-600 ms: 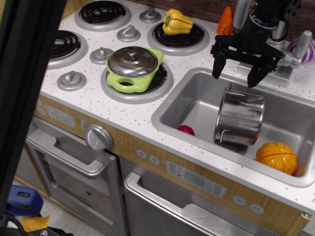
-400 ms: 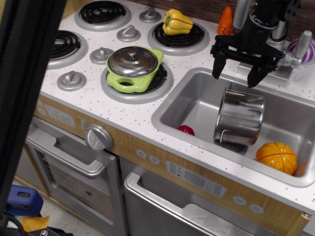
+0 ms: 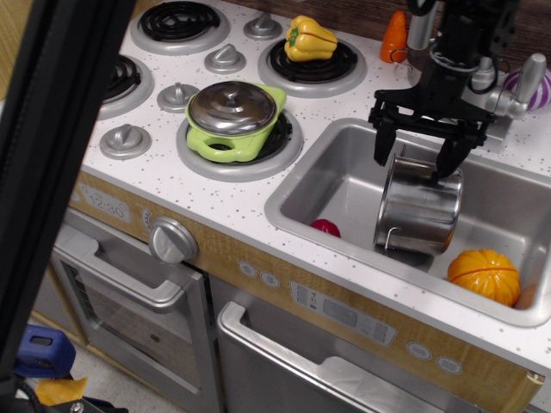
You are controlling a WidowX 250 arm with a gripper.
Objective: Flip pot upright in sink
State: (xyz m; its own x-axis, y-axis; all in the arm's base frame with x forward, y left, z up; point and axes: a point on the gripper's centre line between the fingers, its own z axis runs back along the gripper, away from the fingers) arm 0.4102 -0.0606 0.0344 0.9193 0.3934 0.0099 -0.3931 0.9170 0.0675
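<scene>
The shiny steel pot (image 3: 418, 211) sits in the grey sink (image 3: 327, 185), tilted, with a thin wire loop handle low on its near side. My black gripper (image 3: 413, 162) is open right above the pot's top end, one finger to each side of it. The fingertips reach down to about the pot's top edge; I cannot tell whether they touch it.
A red ball (image 3: 325, 228) and an orange pumpkin (image 3: 484, 275) lie in the sink beside the pot. A lime-green pot with a steel lid (image 3: 232, 116) stands on the stove. A yellow pepper (image 3: 308, 39), a carrot (image 3: 394, 34) and the faucet (image 3: 508, 99) are behind.
My gripper has come down toward the pot, still open. The pot has not moved.
</scene>
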